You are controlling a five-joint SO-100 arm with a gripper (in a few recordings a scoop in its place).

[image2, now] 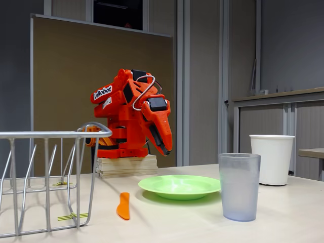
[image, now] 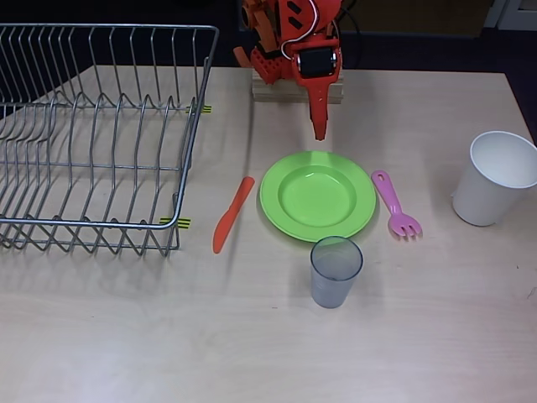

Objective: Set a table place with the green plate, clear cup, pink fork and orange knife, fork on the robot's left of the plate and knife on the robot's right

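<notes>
The green plate (image: pixel 317 196) (image2: pixel 180 186) lies in the middle of the table. An orange knife (image: pixel 232 213) (image2: pixel 123 205) rests flat to its left in the overhead view. On the plate's right in that view lies the pink fork (image: pixel 397 205), tines toward the near edge. The clear cup (image: pixel 336 270) (image2: pixel 238 186) stands upright just in front of the plate. My gripper (image: pixel 320 131) (image2: pixel 166 149) is folded back by its wooden block, behind the plate, pointing down, shut and holding nothing.
A wire dish rack (image: pixel 92 134) (image2: pixel 48 179) fills the table's left part in the overhead view. A larger white cup (image: pixel 495 178) (image2: pixel 272 159) stands at the right. The wooden base block (image: pixel 295 88) sits at the far edge.
</notes>
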